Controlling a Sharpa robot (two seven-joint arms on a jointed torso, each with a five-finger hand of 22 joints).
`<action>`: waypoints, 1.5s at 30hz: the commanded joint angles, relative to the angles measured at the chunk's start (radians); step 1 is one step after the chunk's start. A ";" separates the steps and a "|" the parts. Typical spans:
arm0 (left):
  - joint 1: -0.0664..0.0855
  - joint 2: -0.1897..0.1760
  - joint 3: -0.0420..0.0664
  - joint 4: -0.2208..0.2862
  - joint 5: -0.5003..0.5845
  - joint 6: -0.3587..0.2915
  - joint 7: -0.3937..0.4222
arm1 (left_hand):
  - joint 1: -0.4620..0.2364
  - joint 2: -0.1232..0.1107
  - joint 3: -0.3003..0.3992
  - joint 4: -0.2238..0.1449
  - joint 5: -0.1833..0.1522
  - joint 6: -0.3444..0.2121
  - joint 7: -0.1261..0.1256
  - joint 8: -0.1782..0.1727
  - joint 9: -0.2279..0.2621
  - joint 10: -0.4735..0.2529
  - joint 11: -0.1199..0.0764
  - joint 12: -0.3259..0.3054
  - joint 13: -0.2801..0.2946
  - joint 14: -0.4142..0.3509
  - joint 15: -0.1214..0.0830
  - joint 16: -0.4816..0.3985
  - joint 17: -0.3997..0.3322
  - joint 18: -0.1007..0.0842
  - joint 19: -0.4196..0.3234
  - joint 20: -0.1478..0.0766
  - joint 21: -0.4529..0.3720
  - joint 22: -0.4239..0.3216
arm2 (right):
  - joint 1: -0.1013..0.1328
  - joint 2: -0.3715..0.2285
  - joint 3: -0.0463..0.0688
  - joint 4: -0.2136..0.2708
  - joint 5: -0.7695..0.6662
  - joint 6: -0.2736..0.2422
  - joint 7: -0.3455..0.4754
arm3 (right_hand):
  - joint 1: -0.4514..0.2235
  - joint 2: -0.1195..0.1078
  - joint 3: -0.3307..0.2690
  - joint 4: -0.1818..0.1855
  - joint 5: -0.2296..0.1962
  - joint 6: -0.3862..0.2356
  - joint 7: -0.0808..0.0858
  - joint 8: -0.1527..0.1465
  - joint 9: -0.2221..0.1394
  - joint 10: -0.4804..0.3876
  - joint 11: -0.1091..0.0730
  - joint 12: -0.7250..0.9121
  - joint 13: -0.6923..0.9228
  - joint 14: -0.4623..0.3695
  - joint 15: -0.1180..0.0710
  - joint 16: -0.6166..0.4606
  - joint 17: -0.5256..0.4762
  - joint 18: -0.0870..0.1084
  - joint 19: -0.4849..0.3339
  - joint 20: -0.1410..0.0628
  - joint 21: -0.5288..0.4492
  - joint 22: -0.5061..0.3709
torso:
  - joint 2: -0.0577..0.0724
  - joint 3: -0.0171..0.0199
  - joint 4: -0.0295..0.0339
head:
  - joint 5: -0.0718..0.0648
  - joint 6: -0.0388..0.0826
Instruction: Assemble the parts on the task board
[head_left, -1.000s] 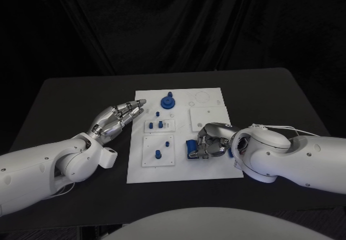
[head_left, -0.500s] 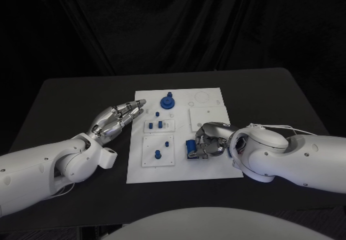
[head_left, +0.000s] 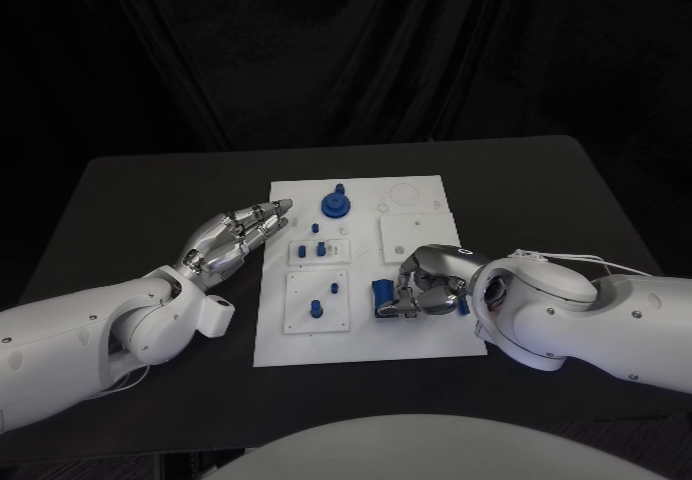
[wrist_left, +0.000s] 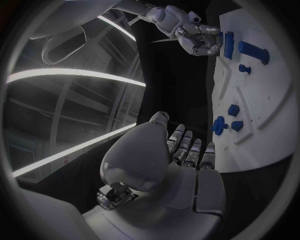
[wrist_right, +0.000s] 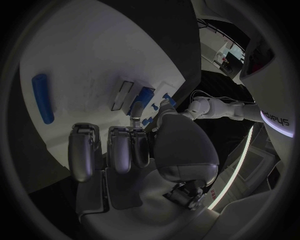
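The black worktop (head_left: 159, 190) carried the white task board (head_left: 418, 335) at its middle, set squarely between my two arms, I judged so that either could reach it. My right hand (head_left: 418, 283) sat low over the board's near right part, fingers curled downward beside a blue cylinder (head_left: 382, 296) lying flat there. In the right wrist view that cylinder (wrist_right: 42, 98) lay apart from the fingertips (wrist_right: 83, 131), so I judged the hand held nothing yet; the fingers were bent and closed. My left hand (head_left: 235, 240) hovered at the board's left edge, fingers straight and together, holding nothing, probably parked clear. A round blue part with a peg (head_left: 336, 205) stood near the far edge, and small blue pegs (head_left: 333, 288) stood in the raised plates.
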 joint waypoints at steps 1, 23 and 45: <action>-0.002 -0.001 0.001 0.002 -0.007 0.014 0.069 | 0.010 0.001 0.005 0.001 0.006 0.002 0.027 0.002 0.001 0.000 0.010 0.007 0.001 0.000 0.006 0.006 0.001 0.012 0.001 0.007 -0.003 -0.002 | 0.016 -0.033 0.002 0.027 0.080 -0.092 0.073 | -0.017 0.009 0.010 -0.001 0.004 0.010 -0.002 -0.006 -0.004 0.105 -0.006 0.003 0.263 0.094 -0.009 0.003 0.196 -0.004 0.073 -0.007 0.008 0.237 | 0.000 -0.0001 0.0004 | -0.001 0.000; -0.002 -0.002 0.001 0.003 -0.007 0.003 0.068 | 0.012 0.001 0.008 -0.001 0.007 0.007 0.029 0.004 0.002 0.006 0.014 0.013 0.002 0.002 0.009 0.010 0.002 0.012 0.001 0.009 -0.003 -0.002 | 0.067 -0.205 -0.002 0.044 -0.124 0.086 -0.189 | 0.115 0.031 0.053 -0.008 0.449 0.026 0.037 -0.241 -0.190 0.105 0.030 0.003 0.263 0.088 0.021 -0.009 0.165 0.001 0.064 0.020 -0.011 0.230 | -0.001 -0.0046 0.0007 | -0.010 0.000; -0.003 -0.001 0.001 -0.001 -0.007 0.007 0.064 | 0.016 0.005 0.016 -0.004 0.011 0.008 0.030 0.004 0.002 0.009 0.017 0.016 0.002 0.003 0.011 0.012 0.002 0.011 0.001 0.010 -0.003 -0.002 | 0.021 -0.189 -0.002 0.027 -0.173 0.110 -0.231 | 0.092 0.035 0.042 -0.005 0.400 0.044 0.037 -0.249 -0.201 0.105 0.029 0.003 0.263 0.088 0.020 -0.009 0.166 0.001 0.064 0.020 -0.011 0.230 | 0.000 -0.0010 0.0011 | -0.015 0.000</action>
